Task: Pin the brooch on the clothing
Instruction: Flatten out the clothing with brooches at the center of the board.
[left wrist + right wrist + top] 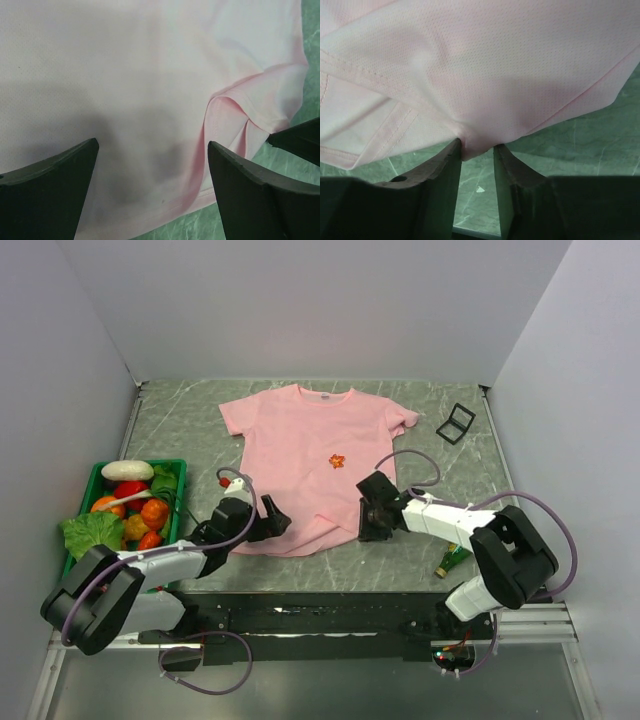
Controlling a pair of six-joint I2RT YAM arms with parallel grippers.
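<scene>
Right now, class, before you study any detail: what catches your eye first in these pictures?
A light pink short-sleeved T-shirt lies spread across the middle of the grey-green marbled table, with a tiny orange-red flower-shaped brooch on its chest. Two black claws meet its near hem: the right claw pinches a fold, the left claw hangs open. A green plastic crate of colourful vegetables sits at the left edge.

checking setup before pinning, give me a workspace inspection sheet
surface: green marbled table
job's things: pink T-shirt spread flat, near hem rumpled; brooch on its front, pinned or loose unclear
clutter: basket of produce left; black frame far right; green bottle near right
grippers: left gripper open over hem; right gripper fingers pinching a hem fold
cables: purple cable loops on both arms
surroundings: plain grey walls
</scene>
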